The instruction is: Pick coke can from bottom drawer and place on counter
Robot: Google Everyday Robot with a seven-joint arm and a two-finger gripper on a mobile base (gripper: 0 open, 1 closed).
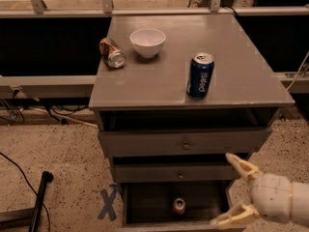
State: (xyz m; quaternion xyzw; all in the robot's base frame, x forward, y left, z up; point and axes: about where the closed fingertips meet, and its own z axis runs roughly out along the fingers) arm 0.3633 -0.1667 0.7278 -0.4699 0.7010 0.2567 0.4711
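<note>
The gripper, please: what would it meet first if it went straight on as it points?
Probably the coke can in the bottom drawer; the gripper points left, open, though depth is unclear.
</note>
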